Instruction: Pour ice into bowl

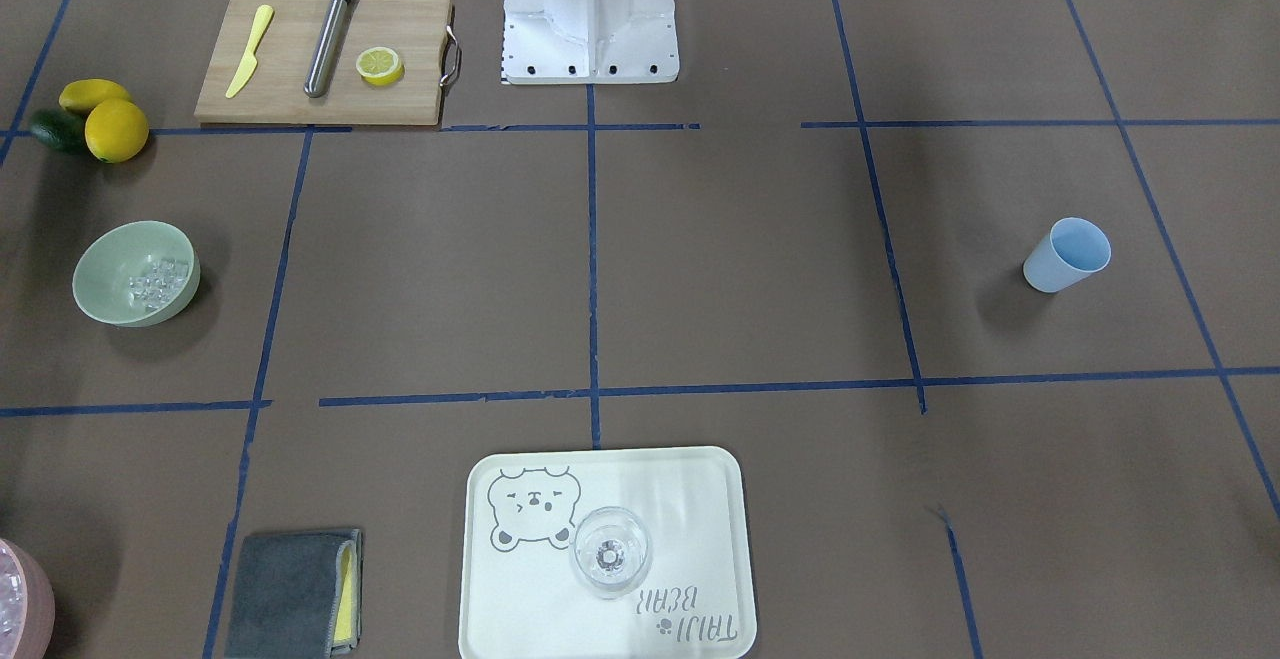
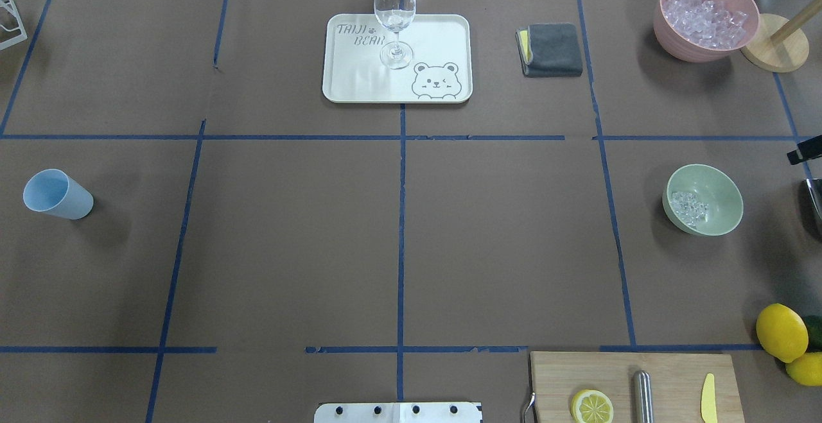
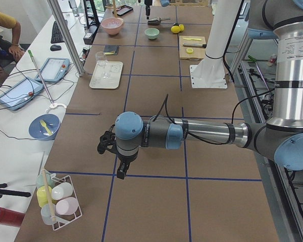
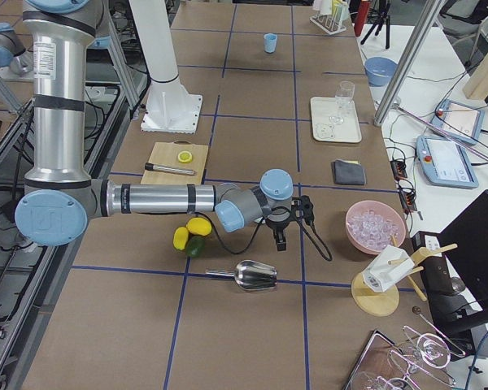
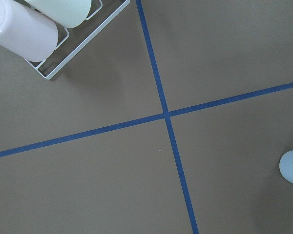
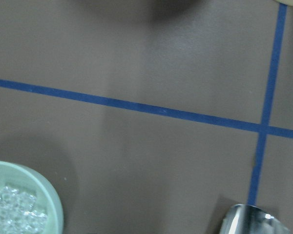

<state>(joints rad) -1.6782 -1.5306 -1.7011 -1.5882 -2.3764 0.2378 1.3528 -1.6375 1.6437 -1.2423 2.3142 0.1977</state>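
Note:
The pale sage-green bowl stands on the brown table, on the robot's right side. It also shows in the overhead view and the right wrist view. A handful of clear ice cubes lies inside it. My right gripper hangs above the table beside the bowl; I cannot tell if it is open or shut. My left gripper hovers over the far left end of the table, well away from the bowl; its state cannot be told. No fingers show in either wrist view.
A metal scoop lies on the table near the bowl. A pink container of ice, a grey cloth, a tray with a glass, a light blue cup, lemons and a cutting board stand around.

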